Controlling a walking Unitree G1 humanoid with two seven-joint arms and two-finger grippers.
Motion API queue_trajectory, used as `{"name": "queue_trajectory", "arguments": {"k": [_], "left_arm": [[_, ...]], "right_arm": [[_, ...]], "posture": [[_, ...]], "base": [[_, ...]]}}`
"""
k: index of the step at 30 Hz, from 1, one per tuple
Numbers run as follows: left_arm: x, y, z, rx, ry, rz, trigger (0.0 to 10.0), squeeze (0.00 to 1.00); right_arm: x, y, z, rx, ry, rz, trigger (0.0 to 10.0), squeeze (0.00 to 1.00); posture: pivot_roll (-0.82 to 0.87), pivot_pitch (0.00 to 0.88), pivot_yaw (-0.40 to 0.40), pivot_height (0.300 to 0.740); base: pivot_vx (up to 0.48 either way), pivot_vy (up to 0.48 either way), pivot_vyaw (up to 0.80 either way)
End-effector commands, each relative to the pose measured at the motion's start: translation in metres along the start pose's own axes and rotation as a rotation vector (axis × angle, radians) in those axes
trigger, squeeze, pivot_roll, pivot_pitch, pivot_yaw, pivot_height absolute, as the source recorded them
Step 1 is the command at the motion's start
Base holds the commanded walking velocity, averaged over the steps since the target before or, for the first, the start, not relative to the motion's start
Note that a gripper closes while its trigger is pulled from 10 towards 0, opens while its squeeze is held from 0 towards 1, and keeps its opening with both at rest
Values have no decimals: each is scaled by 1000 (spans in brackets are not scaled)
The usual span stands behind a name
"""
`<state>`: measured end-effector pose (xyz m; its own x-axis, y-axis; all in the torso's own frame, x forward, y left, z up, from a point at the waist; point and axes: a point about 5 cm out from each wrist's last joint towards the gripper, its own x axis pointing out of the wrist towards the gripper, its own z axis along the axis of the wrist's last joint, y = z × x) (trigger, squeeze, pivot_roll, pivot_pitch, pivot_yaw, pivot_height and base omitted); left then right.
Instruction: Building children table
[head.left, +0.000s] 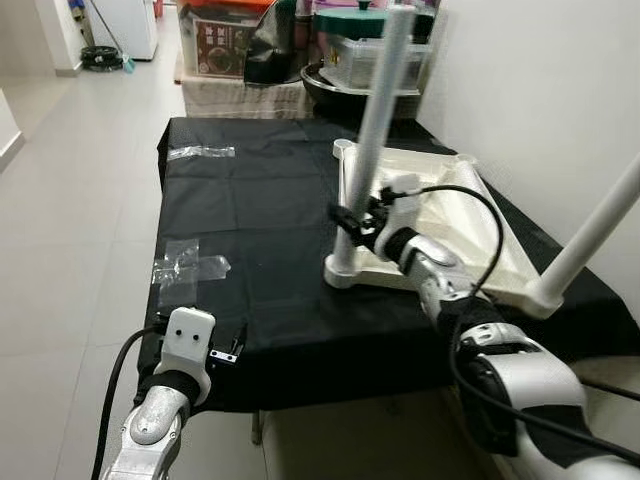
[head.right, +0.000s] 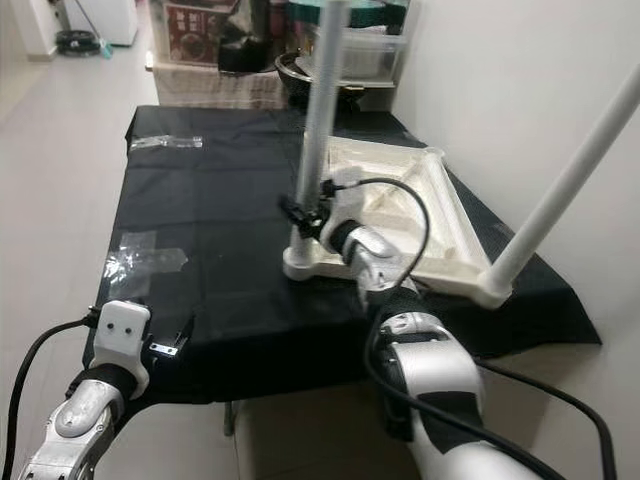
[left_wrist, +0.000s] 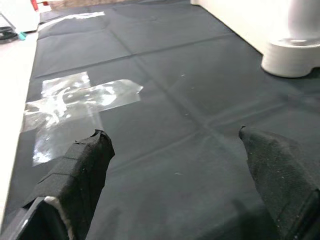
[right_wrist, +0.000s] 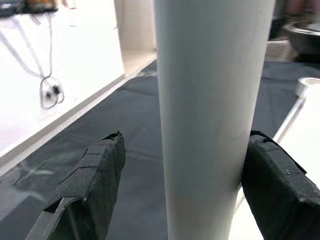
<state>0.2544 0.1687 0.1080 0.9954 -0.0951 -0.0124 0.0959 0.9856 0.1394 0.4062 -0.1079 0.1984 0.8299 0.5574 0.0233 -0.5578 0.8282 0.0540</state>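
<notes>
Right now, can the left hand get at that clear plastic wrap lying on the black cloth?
Probably yes. The left hand hangs open at the near edge of the black cloth, and the clear plastic wrap lies just ahead of it with nothing between.

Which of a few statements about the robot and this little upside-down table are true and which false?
1. The tabletop lies upside down on a black cloth. True.
2. The right gripper is at an upright leg. True.
3. The left gripper holds a leg. False: it is open over bare cloth.
4. Four legs stand on the tabletop. False: two show, the second at the near corner.
5. Clear tape lies on the cloth. True.
</notes>
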Motion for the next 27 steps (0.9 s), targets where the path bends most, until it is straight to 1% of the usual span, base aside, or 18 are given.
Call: {"name": "queue_trajectory", "arguments": {"k": [1,2,5,7,8,11,12,13,15,16,19,20,26,27], "left_arm": [[-2,0,0,11,-1,5,10000,0],[-2,0,0,12,-1,5,10000,0],[-3,0,0,12,-1,6,10000,0],[-3,0,0,10,-1,8,10000,0],[-3,0,0,10,-1,8,10000,0],[-4,0,-1,10,0,13,10000,0],[-4,0,-1,10,0,13,10000,0],[-4,-1,-1,9,0,14,10000,0],[-4,-1,-1,9,0,14,10000,0],[-4,-1,-1,8,0,15,10000,0],[-3,-2,-1,7,0,16,10000,0],[-3,-3,-1,4,-1,18,10000,0],[-5,-2,-2,4,2,21,10000,0],[-5,-2,-2,4,3,20,10000,0]], "right_arm": [[8,17,-4,-26,28,83,10000,0],[9,20,-4,-30,30,94,10000,0],[10,21,-4,-33,32,100,10000,0],[13,31,-6,-49,40,150,10000,0],[13,31,-6,-49,40,150,10000,0],[20,50,-7,-88,50,238,10000,0],[20,50,-7,-88,50,238,10000,0],[23,56,-6,-102,51,255,10000,0],[23,56,-6,-102,51,255,10000,0],[26,60,-4,-123,47,248,10000,0],[29,64,0,-134,39,240,10000,0],[34,71,5,-150,26,237,10000,0],[37,77,7,-167,16,218,10000,0],[38,80,7,-166,13,213,10000,0]], "posture": [[112,0,-158,740],[112,0,-158,740],[112,0,-158,740],[115,0,-162,740],[115,0,-162,740],[116,0,-171,740],[116,0,-171,740],[115,0,-175,740],[115,0,-175,740],[118,0,-177,740],[123,0,-182,740],[127,0,-184,740],[125,0,-185,740],[122,0,-182,740]], "base": [[0,0,0],[0,0,0],[0,0,0],[0,0,0],[0,0,0],[0,0,0],[0,0,0],[0,0,0],[0,0,0],[0,0,0],[0,0,0],[0,0,0],[0,0,0],[0,0,0]]}}
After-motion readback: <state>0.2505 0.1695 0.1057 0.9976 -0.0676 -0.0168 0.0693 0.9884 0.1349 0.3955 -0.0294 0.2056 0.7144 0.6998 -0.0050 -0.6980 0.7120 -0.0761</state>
